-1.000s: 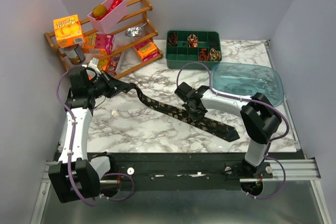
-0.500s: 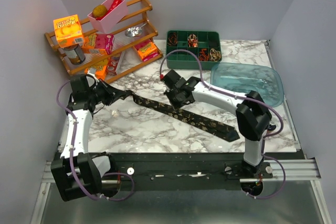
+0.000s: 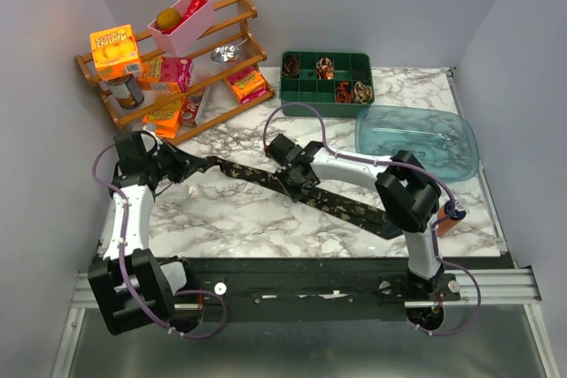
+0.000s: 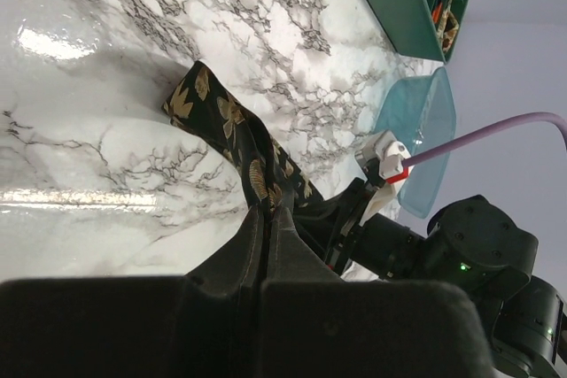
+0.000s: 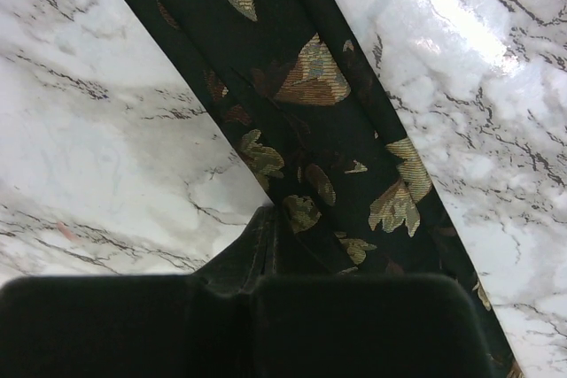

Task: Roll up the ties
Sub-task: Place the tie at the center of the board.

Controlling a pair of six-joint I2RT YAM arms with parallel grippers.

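Note:
A dark tie [image 3: 341, 204] with a tan-gold leaf pattern lies diagonally across the marble table [image 3: 230, 219]. My left gripper [image 3: 200, 165] is shut on the tie's narrow left end, which also shows in the left wrist view [image 4: 221, 117] running out from between the fingers [image 4: 252, 236]. My right gripper [image 3: 290, 180] is shut, with its tips down on the near edge of the tie [image 5: 310, 86] at mid-length. I cannot tell if any fabric is pinched there. Several small coiled ties [image 3: 353, 91] sit in a green compartment tray [image 3: 301, 99] at the back.
A wooden rack [image 3: 235, 50] with boxes, a can and a pink bin stands at the back left. A clear blue tub [image 3: 416, 137] sits at the right, also visible in the left wrist view [image 4: 416, 126].
My right gripper has slid left along the tie toward the narrow end. My left gripper has lowered and drawn the narrow end nearer, so the tie lies flatter and straighter.

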